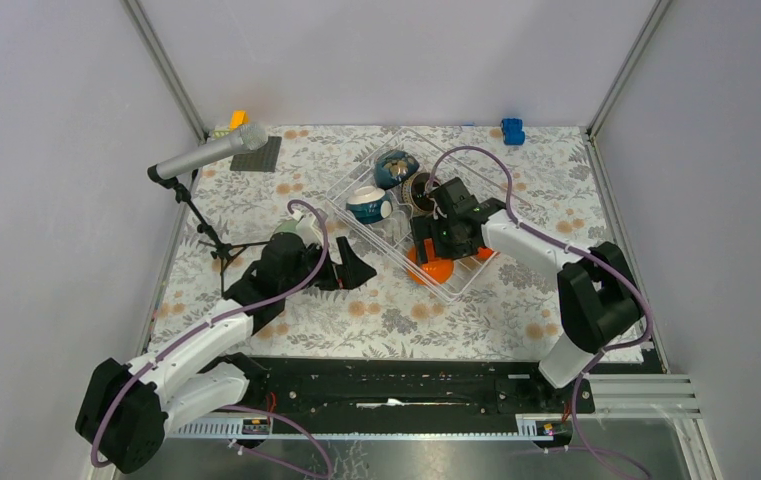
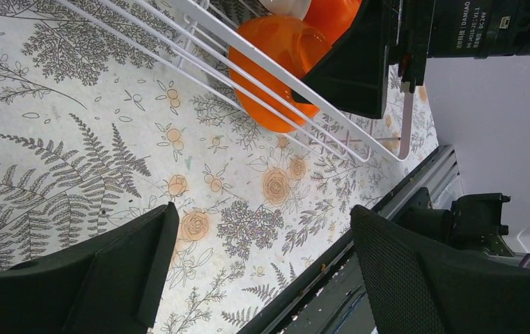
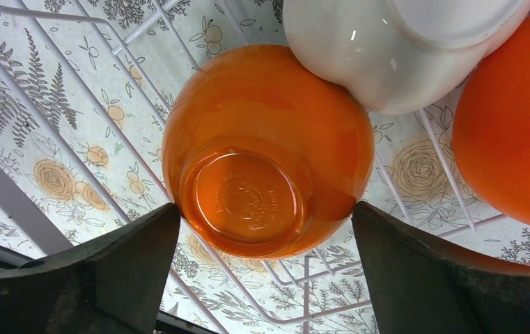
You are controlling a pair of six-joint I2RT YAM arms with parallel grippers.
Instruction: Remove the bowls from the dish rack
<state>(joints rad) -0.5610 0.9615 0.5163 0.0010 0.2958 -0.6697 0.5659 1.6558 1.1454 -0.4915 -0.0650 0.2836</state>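
The dish rack (image 1: 396, 232), a clear white wire tray, lies mid-table. In it are a dark blue patterned bowl (image 1: 396, 168), a white-and-blue bowl (image 1: 368, 205), a dark brown bowl (image 1: 420, 190) and an orange bowl (image 1: 432, 268). My right gripper (image 1: 436, 250) hangs over the rack's near corner. In the right wrist view it (image 3: 265, 217) is open, with a finger on each side of the upturned orange bowl (image 3: 265, 149); a white bowl (image 3: 401, 49) and a second orange bowl (image 3: 512, 118) lie beyond. My left gripper (image 2: 262, 216) is open and empty over the cloth, left of the rack (image 2: 380, 139).
A microphone (image 1: 211, 155) on a stand occupies the back left, beside a dark grey plate (image 1: 258, 156) and a yellow block (image 1: 238, 118). A blue toy block (image 1: 513, 130) sits at the back edge. The black rail (image 1: 406, 380) borders the near side.
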